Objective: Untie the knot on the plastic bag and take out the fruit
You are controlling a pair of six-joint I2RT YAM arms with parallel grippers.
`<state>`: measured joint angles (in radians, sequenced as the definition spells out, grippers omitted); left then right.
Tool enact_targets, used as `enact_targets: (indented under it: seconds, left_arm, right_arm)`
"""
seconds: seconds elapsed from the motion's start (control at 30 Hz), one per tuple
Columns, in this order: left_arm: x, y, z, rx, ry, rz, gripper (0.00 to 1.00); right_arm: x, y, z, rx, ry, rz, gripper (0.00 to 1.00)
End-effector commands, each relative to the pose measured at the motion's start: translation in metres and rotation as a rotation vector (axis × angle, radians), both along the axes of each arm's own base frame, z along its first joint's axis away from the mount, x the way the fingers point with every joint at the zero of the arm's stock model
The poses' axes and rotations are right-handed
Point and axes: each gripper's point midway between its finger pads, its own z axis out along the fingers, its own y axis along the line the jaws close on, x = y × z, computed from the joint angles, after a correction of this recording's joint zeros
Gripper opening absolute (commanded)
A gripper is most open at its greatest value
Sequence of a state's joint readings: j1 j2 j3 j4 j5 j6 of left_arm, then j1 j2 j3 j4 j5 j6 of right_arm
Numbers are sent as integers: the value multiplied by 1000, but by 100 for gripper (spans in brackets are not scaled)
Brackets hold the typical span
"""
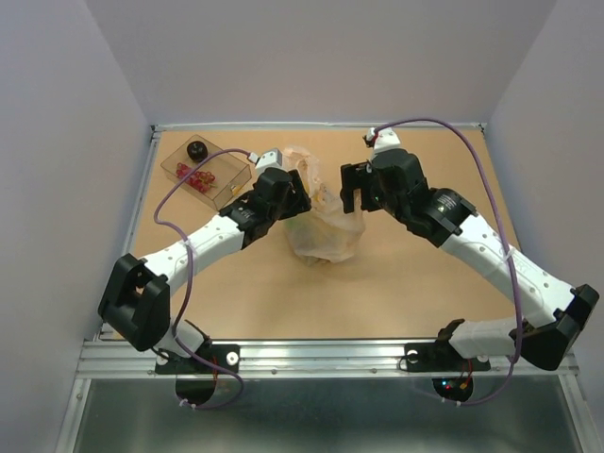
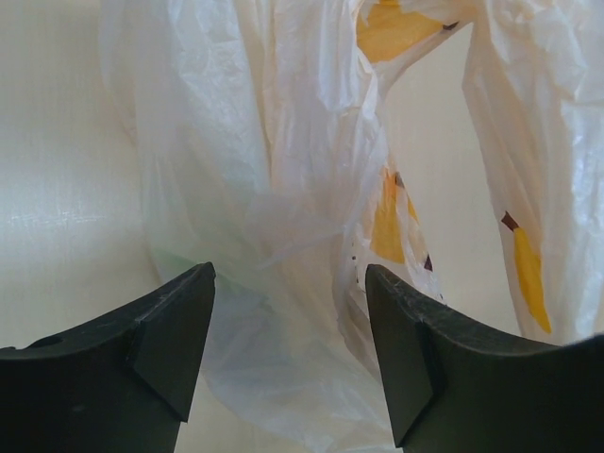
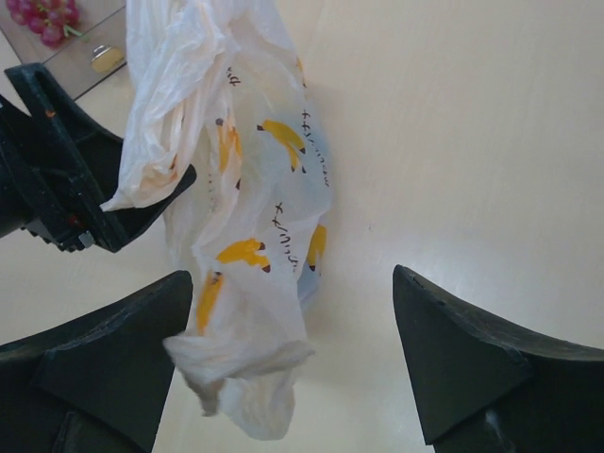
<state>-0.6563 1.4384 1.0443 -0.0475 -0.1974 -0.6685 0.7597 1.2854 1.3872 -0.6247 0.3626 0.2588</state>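
The plastic bag (image 1: 326, 231) stands bunched at the table's middle, cream-white with yellow print. My left gripper (image 1: 294, 196) is open at its left side, and in the left wrist view (image 2: 288, 274) the bag's thin wall (image 2: 264, 142) lies between its spread fingers. My right gripper (image 1: 351, 189) is open at the bag's upper right. In the right wrist view (image 3: 293, 276) a loose end of the bag sticks up by its left finger. The fruit is hidden inside; only a faint green tint (image 2: 175, 257) shows through the plastic.
A clear rigid tray (image 1: 229, 172) sits at the back left, holding a black round piece (image 1: 196, 150) and red berry-like pieces (image 1: 195, 177). It also shows in the right wrist view (image 3: 94, 52). Grey walls ring the table.
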Motion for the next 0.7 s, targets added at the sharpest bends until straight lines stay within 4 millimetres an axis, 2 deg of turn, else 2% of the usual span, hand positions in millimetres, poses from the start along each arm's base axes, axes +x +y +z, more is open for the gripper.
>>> enact_targets:
  seconds: [0.0,0.1,0.17,0.23,0.3,0.33,0.37,0.43,0.5,0.53,0.67]
  left_arm:
    - [13,4,17,-34,-51,93,72]
    - [10,4,5,-27,-34,86,62]
    - [9,2,2,-36,-36,68,40]
    - [7,1,2,-42,-42,54,22]
    - [1,2,-4,-44,-38,37,9]
    - [0,1,2,-60,-62,28,0]
    - [-5,3,-2,-52,-61,14,0]
    - [-8,5,8,-71,-100,4,0]
    - [-13,10,2,-61,-102,-2,0]
    - [-15,12,7,-71,-119,-1,0]
    - [-21,17,-1,-59,-112,1,0]
  right_arm:
    - [17,-8,30,76,-70,-43,92]
    - [26,-6,31,102,-62,-35,93]
    - [36,-4,34,151,-52,-15,94]
    - [42,-2,34,172,-44,-6,95]
    - [49,-1,33,187,-34,0,95]
    - [53,5,27,199,-18,11,95]
    - [55,7,27,208,-13,14,95]
    - [62,14,28,232,-9,23,95]
    - [66,17,35,246,-20,30,96]
    - [69,20,48,264,-42,38,96]
    - [75,30,70,292,-77,72,96]
